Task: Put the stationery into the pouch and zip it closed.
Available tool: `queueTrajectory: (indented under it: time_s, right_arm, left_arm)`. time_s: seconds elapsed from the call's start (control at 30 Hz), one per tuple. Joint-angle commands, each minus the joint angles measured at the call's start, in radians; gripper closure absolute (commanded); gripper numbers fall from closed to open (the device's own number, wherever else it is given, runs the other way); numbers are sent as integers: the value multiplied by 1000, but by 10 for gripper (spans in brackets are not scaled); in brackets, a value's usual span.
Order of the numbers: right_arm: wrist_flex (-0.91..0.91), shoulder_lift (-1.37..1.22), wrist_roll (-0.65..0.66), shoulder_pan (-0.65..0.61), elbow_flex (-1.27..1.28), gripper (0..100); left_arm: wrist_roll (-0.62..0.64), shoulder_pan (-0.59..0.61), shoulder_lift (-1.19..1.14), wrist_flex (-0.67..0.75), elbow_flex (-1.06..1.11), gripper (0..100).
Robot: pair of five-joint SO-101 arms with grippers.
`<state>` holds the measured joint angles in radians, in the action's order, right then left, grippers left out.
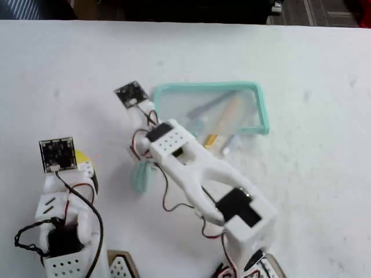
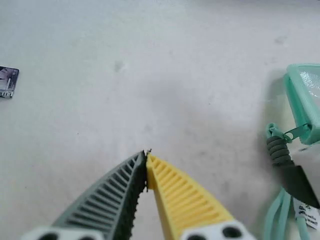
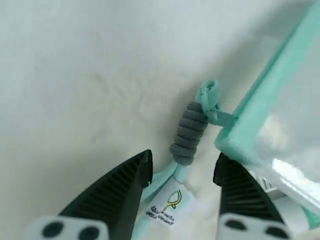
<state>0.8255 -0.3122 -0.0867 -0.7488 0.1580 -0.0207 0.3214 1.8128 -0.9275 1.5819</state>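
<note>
The stationery [image 1: 223, 119] already lies inside the pouch [image 1: 208, 87], which sits mid-tabletop [image 1: 313, 63], slightly to the far side. Several pens lie slanted behind the clear face. 2 pen tips seem to reach the near edge, where no teal border shows, so I judge the mouth to be open there and the zipping not yet done. Whether any of the zip is drawn I cannot tell.

The zip pull [image 3: 189, 134], a grey ribbed bead on a teal cord with a small tag, lies on the tabletop at the pouch's near left corner. The right claw [image 3: 184, 159] hangs over it with its 2 dark fingers apart, 1 on either side of the cord, gripping nothing. The right arm stretches from the near right edge diagonally toward that corner, with the wrist tipped down.

The left arm sits folded at the near left, well apart from the pouch. The left claw [image 2: 146, 156] has its grey and yellow fingers pressed together, holds nothing, and points at bare tabletop.
</note>
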Motion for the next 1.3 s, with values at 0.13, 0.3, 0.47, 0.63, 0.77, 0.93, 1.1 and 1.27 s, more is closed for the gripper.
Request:
queueTrajectory:
  time_s: [0.13, 0.3, 0.47, 0.63, 0.77, 0.93, 1.1, 1.27]
  right_arm:
    - [82, -209, -15, 22, -298, 800]
    - [85, -295, -15, 24, -377, 801]
    - [168, -297, -15, 24, -416, 801]
    - [251, -305, -15, 25, -442, 873]
    - [245, -308, -8, 36, -442, 986]
    - [245, -308, -6, 54, -443, 955]
    - [251, -306, 25, 71, -443, 981]
    - [326, -259, 180, 76, -465, 982]
  left_arm:
    - [-3, 5, 8, 23, -25, 976]
    - [-3, 5, 8, 23, -25, 976]
    - [-3, 4, 8, 21, -25, 976]
    - [-2, 4, 8, 21, -25, 976]
    - [-2, 4, 8, 21, -25, 976]
    - [-2, 4, 8, 21, -25, 976]
    - [-2, 4, 8, 21, -25, 976]
    - [-2, 4, 8, 21, -25, 976]
